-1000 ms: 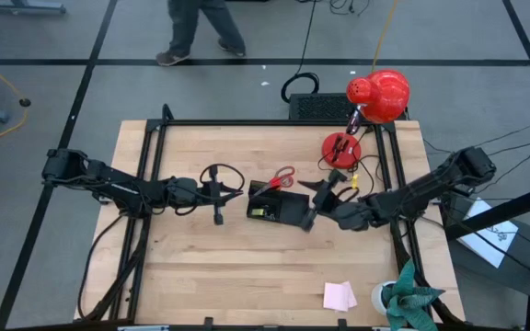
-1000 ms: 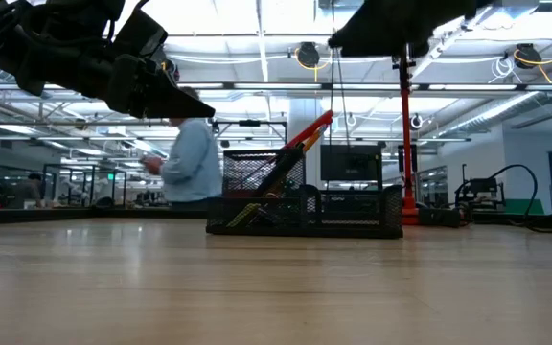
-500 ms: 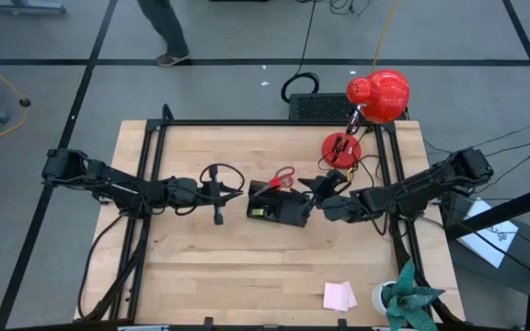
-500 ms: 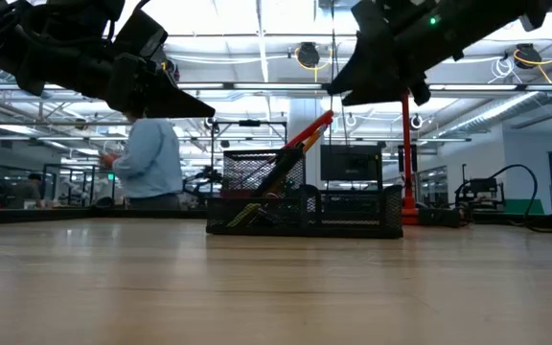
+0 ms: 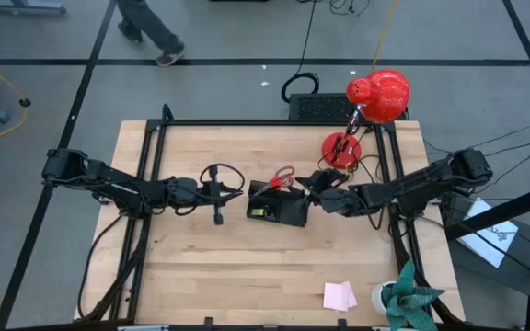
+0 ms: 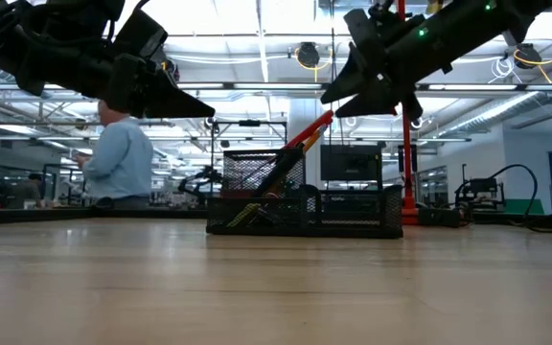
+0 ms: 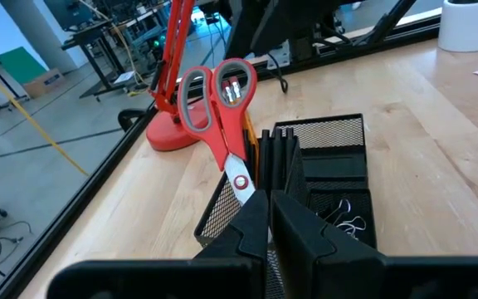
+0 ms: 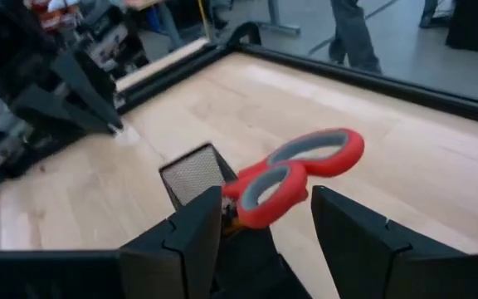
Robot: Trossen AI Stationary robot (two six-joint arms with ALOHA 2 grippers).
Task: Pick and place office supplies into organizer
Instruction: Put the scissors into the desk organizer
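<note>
The black mesh organizer (image 5: 280, 206) (image 6: 305, 207) sits mid-table. Red-handled scissors (image 5: 284, 176) (image 7: 219, 93) (image 8: 299, 173) stand blades-down in its tall compartment, handles leaning out over the rim, with an orange pencil (image 7: 248, 143) beside them. Small clips (image 7: 343, 218) lie in a low compartment. My right gripper (image 5: 311, 188) (image 8: 264, 209) hangs open above the organizer's right end, just short of the scissors' handles and touching nothing. My left gripper (image 5: 239, 191) (image 7: 270, 213) is shut, raised at the organizer's left end. A pink sticky-note pad (image 5: 339, 295) lies near the table's near right corner.
A red desk lamp (image 5: 377, 96) and its round base (image 5: 341, 147) stand at the far right, close behind my right gripper. A plant in a white pot sits at the near right corner. A person (image 6: 118, 163) walks beyond the far edge.
My right gripper has come lower over the organizer's right end, and now points at the scissors' handles. The person behind the table has walked toward the left. The organizer and scissors have stayed in place.
</note>
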